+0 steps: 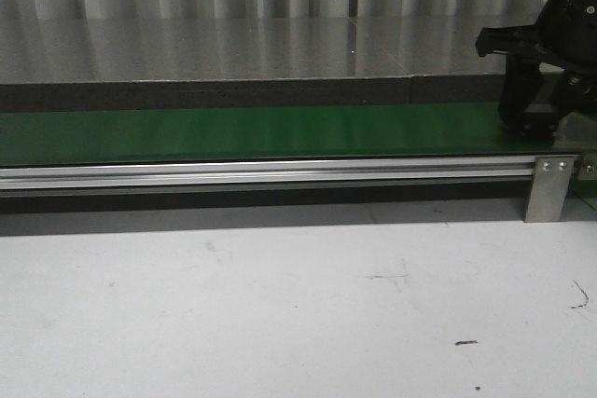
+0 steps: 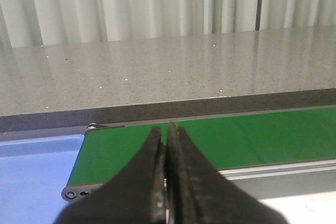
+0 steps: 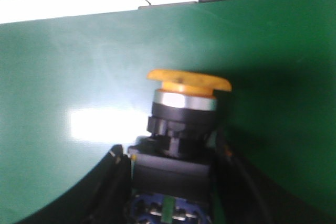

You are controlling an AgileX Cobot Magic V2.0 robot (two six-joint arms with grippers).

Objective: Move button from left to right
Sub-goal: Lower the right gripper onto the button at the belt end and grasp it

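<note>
The button (image 3: 181,124) has an orange-yellow mushroom cap, a silver collar and a black blocky body. It lies between the fingers of my right gripper (image 3: 176,169), which press on both sides of the body, over the green belt (image 3: 63,66). In the front view my right gripper (image 1: 530,116) is low over the right end of the belt (image 1: 261,132); the button's cap is hidden there. My left gripper (image 2: 166,135) is shut and empty above the left end of the belt (image 2: 252,137). It does not show in the front view.
A blue bin (image 2: 31,177) stands just past the belt's left end. An aluminium rail (image 1: 261,172) with a bracket (image 1: 548,188) runs along the belt's front. A speckled grey counter (image 1: 233,44) lies behind, the white table (image 1: 280,305) in front.
</note>
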